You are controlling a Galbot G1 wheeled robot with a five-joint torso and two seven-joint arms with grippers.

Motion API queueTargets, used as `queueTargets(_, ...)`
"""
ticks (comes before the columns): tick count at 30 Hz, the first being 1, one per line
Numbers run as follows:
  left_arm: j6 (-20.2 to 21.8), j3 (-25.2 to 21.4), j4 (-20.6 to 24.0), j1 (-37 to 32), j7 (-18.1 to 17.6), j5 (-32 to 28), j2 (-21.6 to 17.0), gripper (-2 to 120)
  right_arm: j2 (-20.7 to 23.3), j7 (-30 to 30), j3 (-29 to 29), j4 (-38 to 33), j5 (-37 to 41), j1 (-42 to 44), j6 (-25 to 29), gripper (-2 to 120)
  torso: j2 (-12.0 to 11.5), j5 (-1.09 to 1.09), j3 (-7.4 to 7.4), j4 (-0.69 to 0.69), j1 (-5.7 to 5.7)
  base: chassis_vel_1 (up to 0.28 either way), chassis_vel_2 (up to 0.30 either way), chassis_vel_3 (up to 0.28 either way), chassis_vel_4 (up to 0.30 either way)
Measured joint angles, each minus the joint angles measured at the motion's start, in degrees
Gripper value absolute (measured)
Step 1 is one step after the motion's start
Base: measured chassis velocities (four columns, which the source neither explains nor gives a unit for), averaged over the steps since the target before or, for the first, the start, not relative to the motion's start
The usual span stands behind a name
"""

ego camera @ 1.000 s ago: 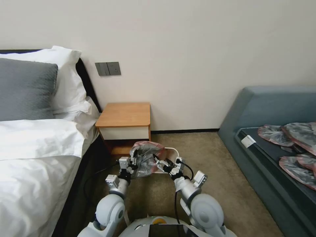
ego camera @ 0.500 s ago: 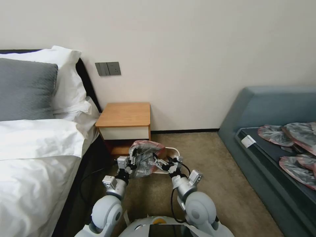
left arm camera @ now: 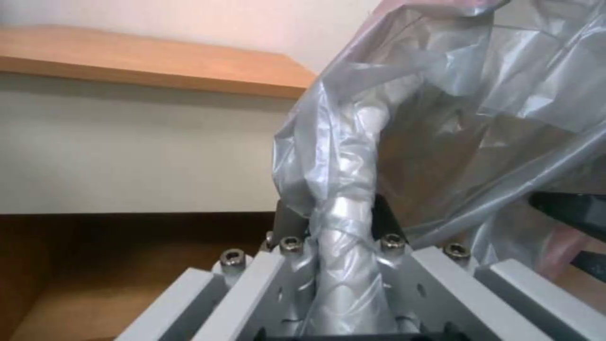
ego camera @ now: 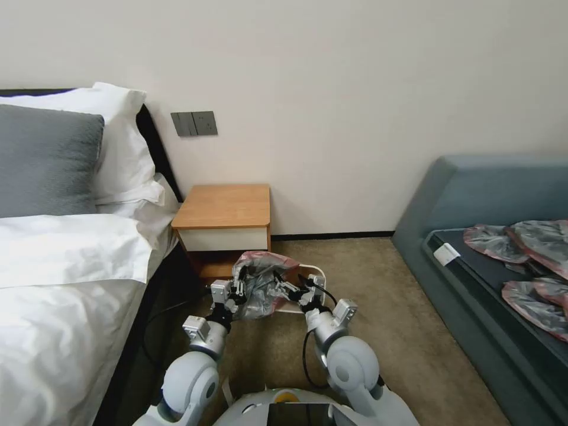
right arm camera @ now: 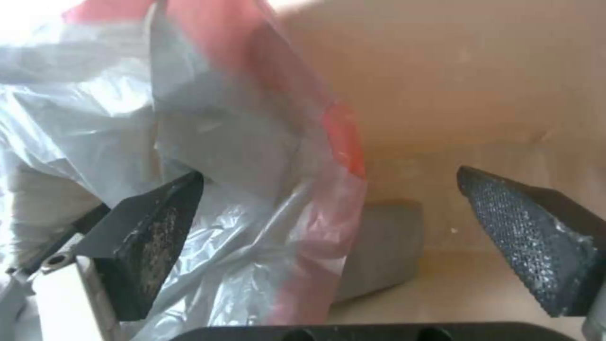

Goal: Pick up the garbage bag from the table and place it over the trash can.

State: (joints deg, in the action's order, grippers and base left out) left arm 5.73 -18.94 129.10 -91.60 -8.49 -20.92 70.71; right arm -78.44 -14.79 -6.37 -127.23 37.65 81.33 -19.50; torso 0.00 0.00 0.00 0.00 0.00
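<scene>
The garbage bag point(ego camera: 260, 283), wrinkly grey with a pinkish-red rim, hangs low in front of the table point(ego camera: 225, 207), over the left part of the trash can point(ego camera: 315, 274). My left gripper point(ego camera: 238, 291) is shut on a twisted strand of the garbage bag point(left arm camera: 344, 237), pinched in my left gripper point(left arm camera: 334, 211). My right gripper point(ego camera: 283, 288) reaches into the bag's right side. In the right wrist view my right gripper point(right arm camera: 341, 241) is open; the bag's rim point(right arm camera: 341, 142) hangs by one fingertip point(right arm camera: 151, 246), above the trash can's cream inside point(right arm camera: 480, 85).
A bed point(ego camera: 59, 266) with white sheets stands close on the left. A blue-grey sofa point(ego camera: 491, 195) on the right carries several other bags point(ego camera: 532, 248). Beige carpet point(ego camera: 384, 307) lies open between them. A black cable point(ego camera: 171, 310) runs along the floor by the bed.
My right arm has swung left and forward, bringing its open gripper closer into the bag over the bin. The left gripper keeps its hold and has shifted only slightly.
</scene>
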Motion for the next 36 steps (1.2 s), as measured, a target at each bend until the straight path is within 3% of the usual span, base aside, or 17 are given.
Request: queueTargets(36, 0.41, -1.06, 0.35, -0.69, 2.27, -0.1, 0.51, 4, 4.55, 5.6, -1.76, 2.04, -2.87, -2.62, 1.2, 100, 0.0, 0.0, 0.0, 0.0, 0.0, 0.0, 0.0, 0.0, 0.0)
